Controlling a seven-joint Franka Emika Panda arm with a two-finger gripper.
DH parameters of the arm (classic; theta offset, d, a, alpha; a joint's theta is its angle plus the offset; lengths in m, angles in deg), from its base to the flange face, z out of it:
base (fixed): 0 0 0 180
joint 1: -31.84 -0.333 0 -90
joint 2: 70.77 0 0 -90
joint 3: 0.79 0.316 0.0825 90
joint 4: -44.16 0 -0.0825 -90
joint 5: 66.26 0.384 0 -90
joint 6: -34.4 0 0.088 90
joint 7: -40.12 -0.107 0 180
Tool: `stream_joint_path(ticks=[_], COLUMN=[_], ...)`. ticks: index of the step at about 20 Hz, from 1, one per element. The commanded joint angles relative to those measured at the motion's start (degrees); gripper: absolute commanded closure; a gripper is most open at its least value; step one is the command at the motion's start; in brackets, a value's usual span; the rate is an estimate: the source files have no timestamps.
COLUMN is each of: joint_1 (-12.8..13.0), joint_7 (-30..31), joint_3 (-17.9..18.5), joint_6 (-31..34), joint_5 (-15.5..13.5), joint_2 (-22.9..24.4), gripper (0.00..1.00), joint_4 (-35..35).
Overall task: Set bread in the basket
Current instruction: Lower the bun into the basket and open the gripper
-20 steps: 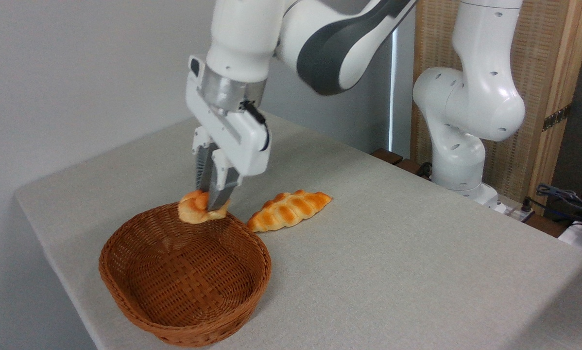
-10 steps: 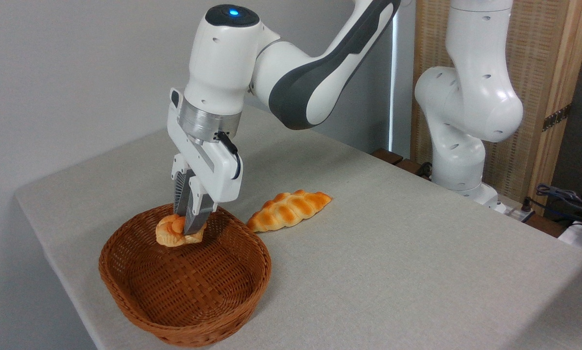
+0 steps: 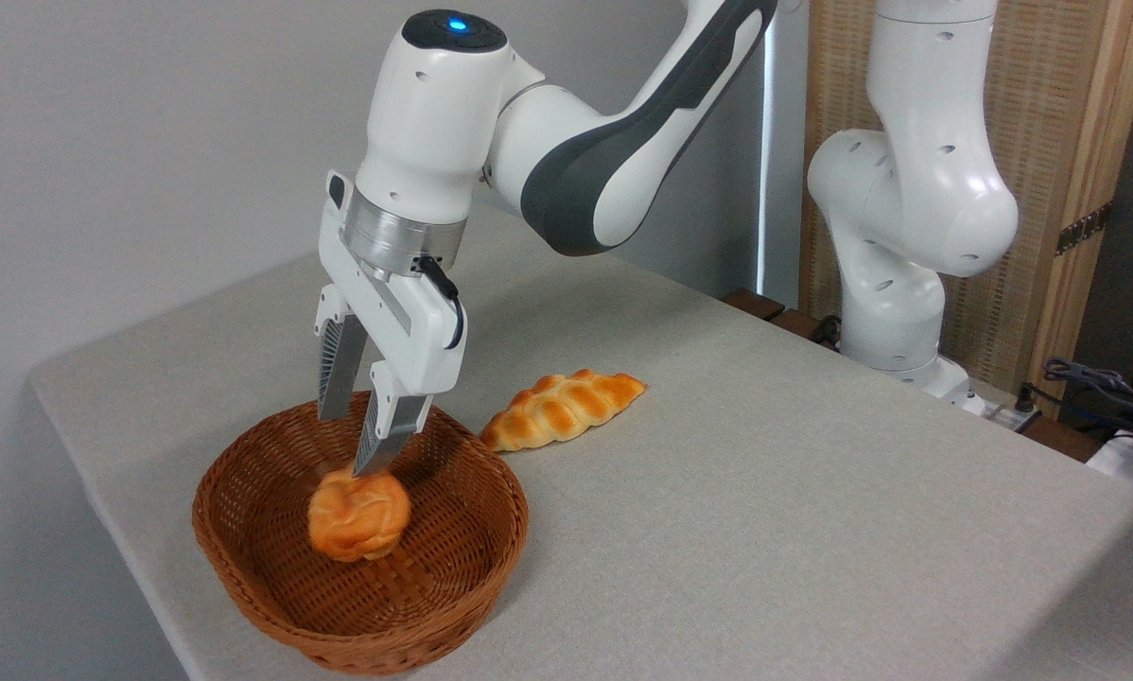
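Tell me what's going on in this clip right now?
A Franka arm's pincer hangs open above the wicker basket. The small knotted bun lies inside the basket, free of the fingers, so the drop looks done. A longer braided loaf lies on the table just beyond the basket, untouched.

White glossy arm, dark grey joint panels, blue light on cap, silver wrist ring, black cable, grey fingers.
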Motion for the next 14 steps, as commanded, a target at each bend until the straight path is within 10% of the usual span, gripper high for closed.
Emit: stream_joint_path(ticks=[1,7,14], joint_1=[0.63,-0.24,-0.77], joint_7=[-0.62,-0.36,-0.01], joint_3=[0.54,2.03,7.74], joint_6=[-0.74,1.79,33.77], joint_5=[-1.11,-0.66,7.77], joint_2=[-0.54,1.65,1.83], gripper=[0.0,0.0,0.0], joint_4=[0.86,4.89,20.54])
